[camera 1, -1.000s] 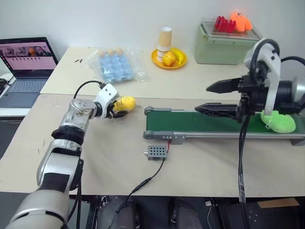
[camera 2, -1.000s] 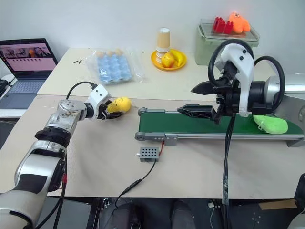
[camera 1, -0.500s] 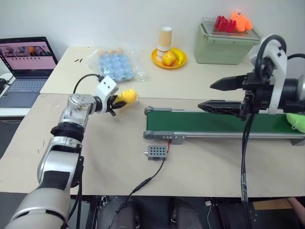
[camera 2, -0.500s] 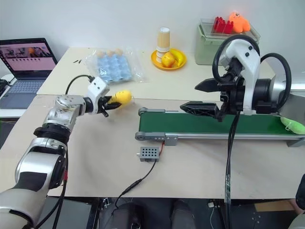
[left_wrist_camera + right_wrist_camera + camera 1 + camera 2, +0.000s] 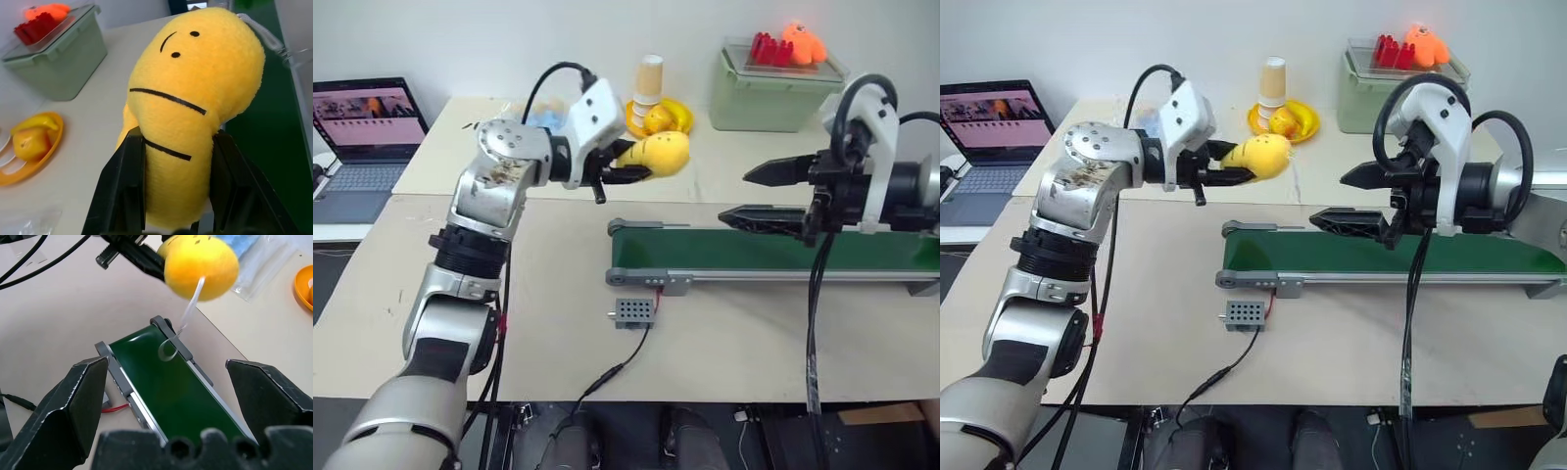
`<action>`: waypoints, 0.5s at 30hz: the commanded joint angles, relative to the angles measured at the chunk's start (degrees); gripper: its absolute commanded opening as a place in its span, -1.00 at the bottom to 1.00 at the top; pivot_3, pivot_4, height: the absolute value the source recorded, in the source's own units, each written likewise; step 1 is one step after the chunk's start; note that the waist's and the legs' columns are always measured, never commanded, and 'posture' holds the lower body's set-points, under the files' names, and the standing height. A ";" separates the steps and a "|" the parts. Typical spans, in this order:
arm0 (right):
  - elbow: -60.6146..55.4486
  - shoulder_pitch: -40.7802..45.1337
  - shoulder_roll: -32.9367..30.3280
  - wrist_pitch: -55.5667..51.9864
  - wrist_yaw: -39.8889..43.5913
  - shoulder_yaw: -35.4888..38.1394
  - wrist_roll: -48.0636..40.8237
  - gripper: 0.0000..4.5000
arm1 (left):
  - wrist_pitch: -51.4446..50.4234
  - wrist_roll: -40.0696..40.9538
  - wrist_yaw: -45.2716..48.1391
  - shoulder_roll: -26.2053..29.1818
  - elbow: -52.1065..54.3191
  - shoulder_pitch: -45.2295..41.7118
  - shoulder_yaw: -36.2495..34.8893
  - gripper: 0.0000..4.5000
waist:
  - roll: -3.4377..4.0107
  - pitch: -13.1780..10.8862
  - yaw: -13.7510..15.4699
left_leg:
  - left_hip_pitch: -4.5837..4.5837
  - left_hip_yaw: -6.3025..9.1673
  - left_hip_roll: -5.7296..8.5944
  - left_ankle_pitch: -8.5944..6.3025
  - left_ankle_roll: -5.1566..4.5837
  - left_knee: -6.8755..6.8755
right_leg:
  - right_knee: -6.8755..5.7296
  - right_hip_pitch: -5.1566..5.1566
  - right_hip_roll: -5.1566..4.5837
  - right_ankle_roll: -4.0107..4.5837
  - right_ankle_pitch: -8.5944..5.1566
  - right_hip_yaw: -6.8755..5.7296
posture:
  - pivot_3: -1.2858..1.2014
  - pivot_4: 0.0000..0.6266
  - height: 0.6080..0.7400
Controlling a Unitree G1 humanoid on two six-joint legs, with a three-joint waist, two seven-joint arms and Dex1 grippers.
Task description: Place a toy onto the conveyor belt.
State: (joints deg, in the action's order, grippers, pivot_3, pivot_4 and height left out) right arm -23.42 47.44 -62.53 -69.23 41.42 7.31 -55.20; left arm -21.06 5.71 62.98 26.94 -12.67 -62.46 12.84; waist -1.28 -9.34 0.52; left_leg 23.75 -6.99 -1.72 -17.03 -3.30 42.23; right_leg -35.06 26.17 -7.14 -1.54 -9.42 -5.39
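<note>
Left eye view: I'm holding the toy (image 5: 654, 154) pinched in my left gripper (image 5: 628, 166), in the air above and behind the belt's left end, long axis pointing right, while my right gripper (image 5: 756, 195) is hovering open.

No readable words, numbers or brand marks anywhere; the laptop (image 5: 367, 132) screen shows small pictures too fine to read, and the yellow toy (image 5: 188, 112) carries just stitched face lines.

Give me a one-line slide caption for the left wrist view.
Left gripper shut on a yellow plush toy with a stitched face, held above the table near the green conveyor belt.
</note>
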 commanded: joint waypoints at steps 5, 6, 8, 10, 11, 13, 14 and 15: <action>-3.60 -1.13 0.34 -1.88 -3.49 5.04 -2.57 1.00 | 12.57 -5.45 2.64 1.49 -0.11 2.62 5.49 -0.28 | 0.00 0.00 0.23 | 0.02 -0.01 0.00 0.00 0.00 0.03 | 0.00 0.00 0.00 0.01 0.01 0.00 | 0.03 -0.52 0.91; -3.82 -1.24 0.32 -2.20 -3.87 5.33 -2.91 1.00 | 12.98 -5.44 2.81 1.32 -0.49 2.86 5.61 -0.28 | 0.00 0.00 0.30 | 0.02 0.01 0.00 0.00 -0.01 0.03 | 0.01 0.00 -0.01 0.01 0.01 0.00 | 0.03 -0.52 0.91; -4.06 -1.33 0.24 -2.64 -4.42 5.78 -3.52 1.00 | 13.42 -5.41 3.13 0.99 -0.80 3.30 5.74 -0.28 | 0.00 0.00 0.34 | 0.03 0.01 0.00 -0.01 -0.01 0.03 | 0.02 0.00 -0.01 0.01 0.01 -0.01 | 0.03 -0.52 0.91; -4.17 -1.20 0.03 -3.07 -4.69 6.13 -4.05 1.00 | 13.73 -5.40 3.62 0.77 -0.65 4.09 6.07 -0.28 | 0.00 0.00 0.29 | 0.03 0.02 0.00 -0.01 -0.02 0.03 | 0.02 0.00 -0.01 0.01 0.01 -0.01 | 0.03 -0.52 0.91; -4.18 -1.04 -0.10 -3.27 -4.84 6.22 -4.32 1.00 | 13.86 -5.45 3.72 0.66 -0.54 4.54 6.19 -0.28 | 0.00 0.00 0.27 | 0.03 0.01 0.00 -0.01 -0.03 0.03 | 0.02 0.00 -0.01 0.01 0.01 0.00 | 0.03 -0.52 0.91; -4.23 -0.72 -0.31 -3.60 -5.14 6.29 -4.80 1.00 | 14.55 -5.96 3.81 0.66 -0.09 5.50 6.62 -0.28 | 0.00 0.00 0.25 | 0.02 0.02 0.00 -0.01 -0.02 0.03 | 0.01 0.00 -0.01 0.01 0.01 0.00 | 0.03 -0.52 0.91; -4.26 -0.49 -0.35 -3.71 -5.30 6.25 -4.94 1.00 | 13.93 -5.78 3.88 0.56 0.55 6.05 6.66 -0.28 | 0.00 0.00 0.23 | 0.02 0.02 0.00 -0.01 -0.02 0.03 | 0.01 0.00 -0.01 0.01 0.01 0.00 | 0.03 -0.52 0.91; -4.27 -0.24 -0.35 -3.85 -5.50 6.24 -5.13 1.00 | 13.32 -5.51 4.08 0.50 1.32 6.61 6.70 -0.28 | 0.00 0.00 0.22 | 0.02 0.02 0.00 -0.01 -0.02 0.03 | 0.01 0.00 -0.01 0.01 0.01 0.00 | 0.03 -0.52 0.91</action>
State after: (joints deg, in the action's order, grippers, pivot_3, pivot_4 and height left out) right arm -26.80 45.95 -61.94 -72.95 36.36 10.60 -59.55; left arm -7.79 -0.15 66.76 27.66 -14.07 -55.88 19.74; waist -1.28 -9.34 0.74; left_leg 23.77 -6.97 -1.72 -17.04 -3.32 42.26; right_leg -35.05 26.17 -7.15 -1.53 -9.41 -5.39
